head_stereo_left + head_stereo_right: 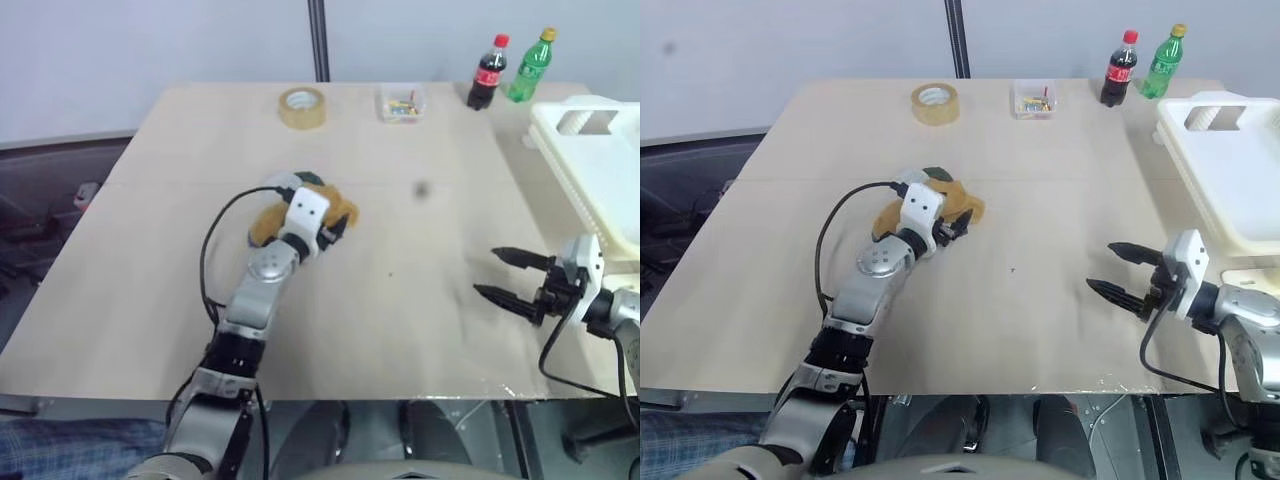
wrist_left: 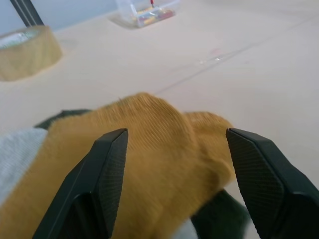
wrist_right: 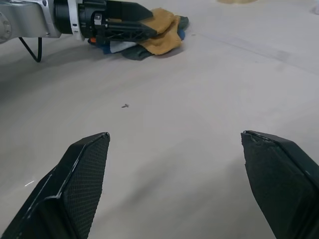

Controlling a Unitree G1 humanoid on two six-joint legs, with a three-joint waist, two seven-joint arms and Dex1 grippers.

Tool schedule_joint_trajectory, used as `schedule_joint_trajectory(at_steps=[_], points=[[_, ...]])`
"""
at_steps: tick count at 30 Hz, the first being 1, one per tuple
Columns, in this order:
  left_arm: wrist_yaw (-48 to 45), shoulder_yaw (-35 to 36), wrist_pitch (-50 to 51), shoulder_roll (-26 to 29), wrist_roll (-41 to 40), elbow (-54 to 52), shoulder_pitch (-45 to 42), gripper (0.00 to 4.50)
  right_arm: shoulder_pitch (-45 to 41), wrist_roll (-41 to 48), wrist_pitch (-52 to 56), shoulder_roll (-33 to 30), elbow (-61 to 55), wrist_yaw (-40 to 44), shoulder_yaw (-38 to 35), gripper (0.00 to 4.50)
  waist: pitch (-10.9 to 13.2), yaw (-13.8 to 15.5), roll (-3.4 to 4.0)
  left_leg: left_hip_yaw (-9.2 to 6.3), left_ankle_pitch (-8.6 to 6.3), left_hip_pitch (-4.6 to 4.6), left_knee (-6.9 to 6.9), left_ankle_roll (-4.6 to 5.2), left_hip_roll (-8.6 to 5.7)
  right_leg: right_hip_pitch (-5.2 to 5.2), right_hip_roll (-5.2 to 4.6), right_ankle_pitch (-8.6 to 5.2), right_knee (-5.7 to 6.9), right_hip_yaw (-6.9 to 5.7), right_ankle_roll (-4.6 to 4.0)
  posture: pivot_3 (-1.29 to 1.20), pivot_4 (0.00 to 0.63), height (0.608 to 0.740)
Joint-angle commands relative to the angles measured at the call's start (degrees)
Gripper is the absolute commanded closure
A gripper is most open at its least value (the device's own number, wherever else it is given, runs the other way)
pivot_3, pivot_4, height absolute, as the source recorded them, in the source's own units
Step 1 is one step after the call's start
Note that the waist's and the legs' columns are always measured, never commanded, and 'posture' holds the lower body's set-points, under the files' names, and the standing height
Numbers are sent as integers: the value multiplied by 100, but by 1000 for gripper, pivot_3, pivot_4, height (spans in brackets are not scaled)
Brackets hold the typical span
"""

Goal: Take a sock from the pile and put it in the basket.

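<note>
Fingers [image 2: 107, 169] straddle mustard sock [image 2: 149, 149] — basket [image 1: 610, 170] far right.

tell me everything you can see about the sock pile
The pile is a small loose heap of soft knit socks lying on the tan table, left of its middle. A ribbed mustard-yellow sock lies crumpled on top; light grey, dark green and a bit of blue show beneath it. The left gripper has its open black fingers either side of the yellow sock, not closed on it. The tape roll stands apart, farther back.
</note>
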Motion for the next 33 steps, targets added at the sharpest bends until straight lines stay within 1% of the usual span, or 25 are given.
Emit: schedule_joint_trajectory(at_steps=[1,2,5,8,10,11,17,19,21,23,25,28,30,33], points=[[78,38,-170,9,126,31,-73,1129,24,67,-187,2,-160,-37,-168,125,0,1,0,0,0,0,0,0,0,0,0,0,0,0,0,0,150,739],[91,42,-154,25,165,41,-59,1129,15,62,-206,-1,-135,-36,-162,125,0,2,0,0,0,0,0,0,0,0,0,0,0,0,0,0,150,739],[102,123,-28,18,138,-25,-35,1893,-29,61,-248,-22,-59,-29,-145,0,0,3,0,-1,0,-1,1,0,0,-1,0,0,1,-1,0,0,150,739],[101,121,-22,67,180,-26,-45,3290,-70,64,-265,-13,-25,-45,-124,0,0,2,0,-1,0,-1,3,0,0,0,0,0,3,-1,0,0,150,739],[127,171,-79,55,152,-24,-70,4126,-94,81,-249,-15,-36,-55,-120,0,0,2,0,-1,0,0,3,0,0,-1,0,0,5,-1,0,0,150,739],[140,193,-77,50,143,-38,-82,4467,-101,82,-247,-15,-36,-56,-116,0,0,2,0,-1,0,0,4,0,-1,-1,0,0,6,-1,0,0,150,739],[127,169,-35,-30,84,-308,-90,4467,-118,52,-303,-15,35,-18,-95,0,0,3,0,-1,0,-1,10,0,-1,-1,0,0,11,-1,0,0,150,739],[-140,11,278,-49,-30,-636,-28,4467,-126,68,-288,-30,29,-20,-109,0,0,3,-1,-1,0,-3,15,0,-1,-1,0,0,13,-1,0,0,150,739],[-482,-201,645,-79,-228,-1186,40,4467,-124,50,-303,-50,52,-22,-119,0,0,1,-1,-1,0,-6,21,0,-1,-2,0,0,16,-2,0,0,150,739],[-583,-291,1314,-241,-482,-1633,41,4467,-113,45,-316,-65,70,-13,-129,0,0,4,-1,-2,0,-10,25,1,-1,-2,0,0,17,-3,0,0,150,739],[-765,-536,1727,-351,-630,-1875,41,4467,-109,58,-308,-76,64,-25,-148,0,0,9,0,-5,-1,-13,34,1,-1,-1,0,0,20,-7,0,0,150,739],[-912,-951,1864,-556,-634,-1783,-11,4467,-79,75,-294,-100,38,-83,-231,0,0,6,0,-8,-1,-13,50,1,-3,0,1,0,37,-10,0,0,150,739],[-925,-1125,1870,-796,-648,-1523,-93,4467,-39,74,-305,-138,34,-113,-311,0,0,6,0,-8,-1,-14,60,1,-3,0,2,0,45,-10,0,0,150,739],[-913,-1427,1779,-1297,-623,-1003,-252,4467,83,85,-295,-253,-9,-147,-510,0,0,19,1,-8,-3,-13,74,4,-5,6,2,0,54,-12,1,0,150,739]])
